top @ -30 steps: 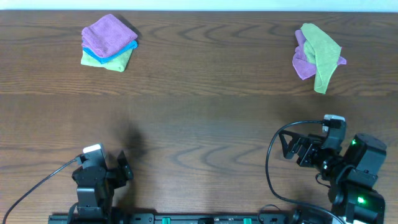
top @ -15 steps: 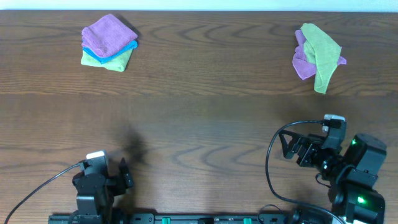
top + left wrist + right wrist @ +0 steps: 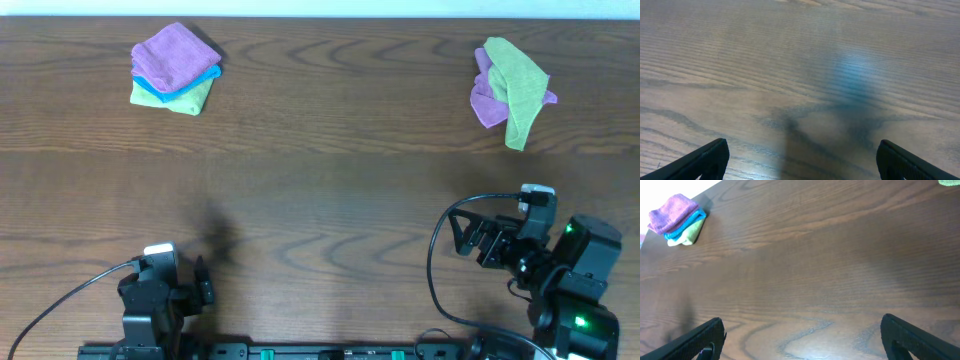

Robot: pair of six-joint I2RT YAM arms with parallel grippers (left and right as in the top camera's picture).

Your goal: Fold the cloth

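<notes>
The cloth (image 3: 486, 104), purple and crumpled, lies at the far right of the table, partly covered by a lime-green cloth (image 3: 518, 84). My left gripper (image 3: 204, 282) sits low at the near left edge, far from it. In the left wrist view my left gripper (image 3: 802, 156) is open over bare wood. My right gripper (image 3: 470, 238) hovers at the near right, well short of the cloth. The right wrist view shows my right gripper (image 3: 802, 332) open too, with nothing between its fingers.
A folded stack rests at the far left: a purple cloth (image 3: 174, 54) on top, a blue cloth (image 3: 207, 74) under it, and a green cloth (image 3: 182, 99) at the bottom. The same stack (image 3: 677, 219) appears in the right wrist view. Black cables loop beside both arms.
My left arm has drawn back a little toward the near edge of the table. The right arm and the cloths have not moved.
</notes>
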